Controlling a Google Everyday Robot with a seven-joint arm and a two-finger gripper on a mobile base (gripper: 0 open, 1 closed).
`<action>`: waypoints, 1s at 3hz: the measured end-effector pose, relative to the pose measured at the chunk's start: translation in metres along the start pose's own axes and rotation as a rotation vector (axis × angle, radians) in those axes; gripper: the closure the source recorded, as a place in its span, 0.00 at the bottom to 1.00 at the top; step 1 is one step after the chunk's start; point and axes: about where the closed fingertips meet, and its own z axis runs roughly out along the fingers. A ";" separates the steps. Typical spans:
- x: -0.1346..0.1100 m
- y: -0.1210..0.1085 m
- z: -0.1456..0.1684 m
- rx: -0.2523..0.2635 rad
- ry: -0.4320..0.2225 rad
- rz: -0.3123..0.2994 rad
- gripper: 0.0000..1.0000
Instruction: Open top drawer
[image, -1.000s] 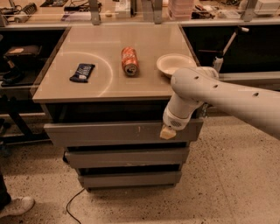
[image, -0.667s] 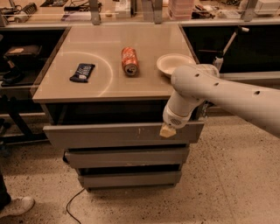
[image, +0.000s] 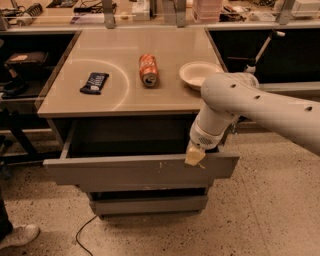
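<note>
Grey top drawer (image: 125, 171) sits at the front of the cabinet, directly under the tabletop (image: 170, 97). It is out towards the camera, so there's a dark gap btwn its front panel and the cabinet body, w/ the plain inside in shadow. The front is flat w/ no handle, and has small white scuffs right of centre.

Gripper (image: 195, 155) is at the drawer front's top edge, right of centre, next to the scuffs. Its tan tip touches or overlaps the rim. The gripper is shut; can't tell whether it's actually clamped on the panel, since only the tip's outer face shows. The white arm (image: 260, 102) comes in from the right, bends above the drawer's right end and drops down to the gripper. It covers the tabletop's front-right corner.

Below the top drawer a narrower grey drawer front (image: 150, 204) is set back, roughly flush w/ the cabinet. A thin strip of another shows just above it, mostly hidden.

On the tabletop:
- An orange can (image: 148, 69) lies on its side near the middle, end facing the camera.
- A pale bowl (image: 199, 74) stands upright to the can's right, close to the arm.
- A dark snack packet (image: 94, 82) lies flat well to the left.
- A faint white arc is marked on the surface btwn the packet and the can.

The floor is speckled. A black cable (image: 82, 236) runs out from under the cabinet at lower left, and a white shoe (image: 19, 235) shows at the left edge. A cluttered bench (image: 60, 15) runs along the back.
</note>
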 end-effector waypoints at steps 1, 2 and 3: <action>0.002 0.002 0.001 -0.005 0.001 0.003 1.00; 0.012 0.009 0.004 -0.023 0.014 0.023 1.00; 0.021 0.018 0.003 -0.036 0.020 0.056 1.00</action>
